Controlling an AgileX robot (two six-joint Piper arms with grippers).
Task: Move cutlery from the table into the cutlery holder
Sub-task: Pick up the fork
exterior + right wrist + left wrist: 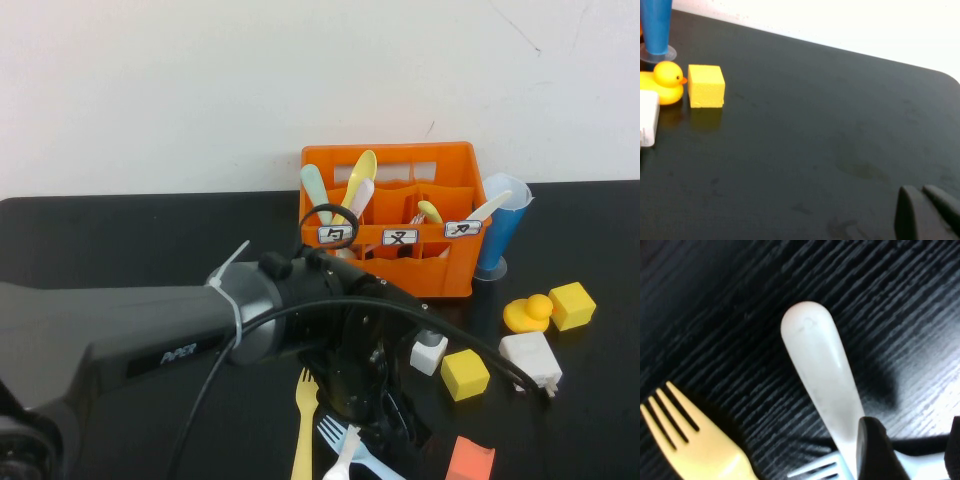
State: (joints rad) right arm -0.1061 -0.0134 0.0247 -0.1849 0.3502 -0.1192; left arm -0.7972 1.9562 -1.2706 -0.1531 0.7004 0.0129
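High view: the left arm reaches across the table (120, 240) and points down over the loose cutlery at the near edge. The left gripper (385, 420) hangs low among three pieces: a yellow fork (304, 425), a white piece (343, 462) and a blue fork (365, 458). The white piece lies across the blue fork, so the two cannot be lifted cleanly as a pair. The holder (388, 228) stands at the far side and already contains several utensils standing upright, handles down in their compartments. A blue cup (500, 225) stands just beside it. A duck (527, 313), two yellow blocks (465, 374) and a white block (530, 358) lie to the right, apart from the cutlery.

Left wrist view: the rounded handle of the white piece fills the centre. One dark fingertip (875, 450) sits just beside its shaft and a second shows at the frame edge. The jaws stand apart and the shaft lies outside them, to the left of both fingertips. The jaws must first shift left for a pinch across the narrow shaft.

Right wrist view: the right gripper (930, 212) is parked over bare table, fingers together, holding nothing. It stays well apart from the duck, block and cup.
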